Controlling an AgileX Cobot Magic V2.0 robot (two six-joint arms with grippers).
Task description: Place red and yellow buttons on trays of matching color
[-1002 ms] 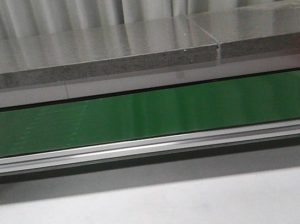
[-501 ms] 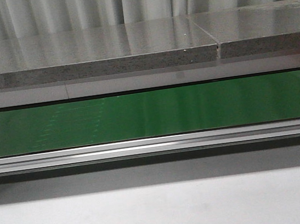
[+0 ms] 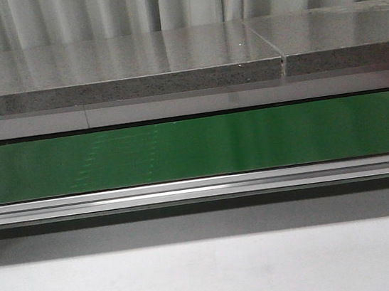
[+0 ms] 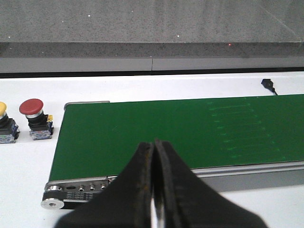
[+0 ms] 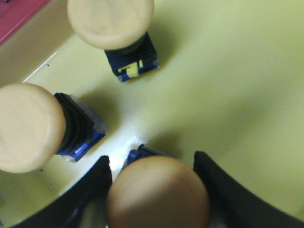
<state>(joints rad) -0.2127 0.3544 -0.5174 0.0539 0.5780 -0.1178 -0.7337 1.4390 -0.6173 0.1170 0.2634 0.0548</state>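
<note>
The right fingers [image 5: 153,190] grip an upright yellow button [image 5: 157,194], cap toward the camera, on the yellow tray [image 5: 228,85]. Two more yellow buttons [image 5: 111,21] stand at ten and twelve o'clock. The left fingers [image 4: 154,190] are pressed together above the green belt [image 4: 190,133], empty.

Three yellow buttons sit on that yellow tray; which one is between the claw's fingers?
The darker, shaded button, flanked by both fingers; the two paler ones stand clear.
</note>
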